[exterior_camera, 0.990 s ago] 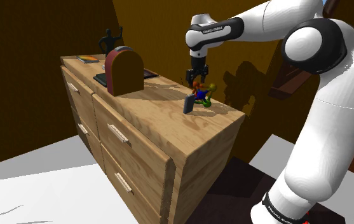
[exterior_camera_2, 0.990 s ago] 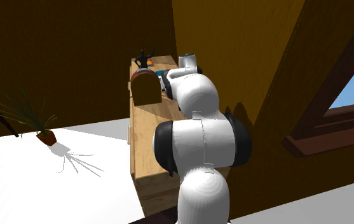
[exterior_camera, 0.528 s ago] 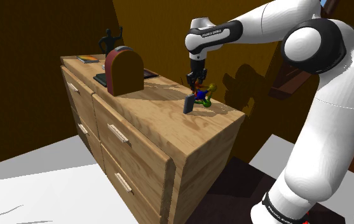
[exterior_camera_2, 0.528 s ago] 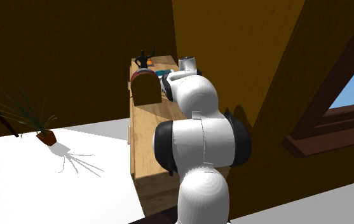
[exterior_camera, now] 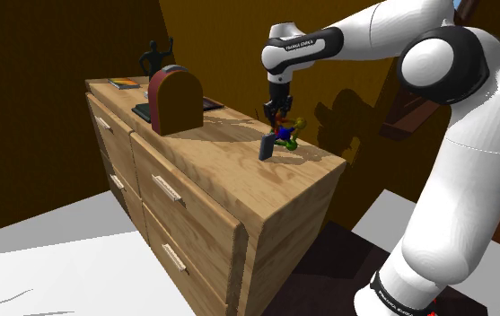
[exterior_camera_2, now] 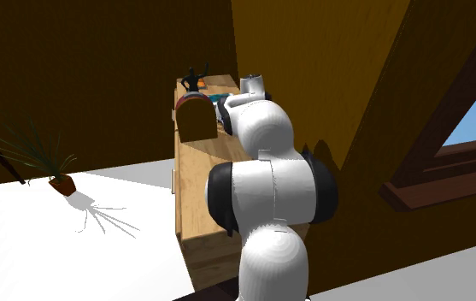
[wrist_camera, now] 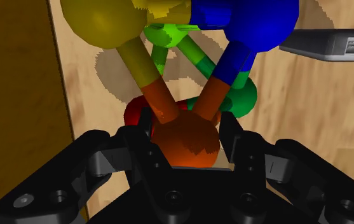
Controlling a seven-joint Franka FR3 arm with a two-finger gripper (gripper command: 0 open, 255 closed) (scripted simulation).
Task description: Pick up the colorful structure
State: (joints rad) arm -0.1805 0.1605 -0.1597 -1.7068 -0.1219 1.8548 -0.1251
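Note:
The colorful structure (exterior_camera: 285, 133) is a cluster of balls joined by sticks, in yellow, blue, green, red and orange. It stands on the wooden dresser top (exterior_camera: 230, 166) near the far edge. My black gripper (exterior_camera: 278, 117) comes down on it from above. In the wrist view the structure (wrist_camera: 248, 28) spreads out beyond the gripper (wrist_camera: 186, 132), whose two fingers clasp its orange ball (wrist_camera: 185, 145) from both sides. The gripper is shut on that ball. In the second exterior view the white arm (exterior_camera_2: 266, 180) hides the structure.
A small grey slab (exterior_camera: 266, 146) stands upright just beside the structure; it also shows in the wrist view (wrist_camera: 328, 44). Farther along the dresser are an arched red-brown box (exterior_camera: 174, 99), a black figurine (exterior_camera: 153, 58) and flat books (exterior_camera: 124, 83). A potted plant (exterior_camera_2: 52, 167) stands on the floor.
The fingers stood apart around the structure a second ago and have since closed on its orange ball. The arm has hardly shifted.

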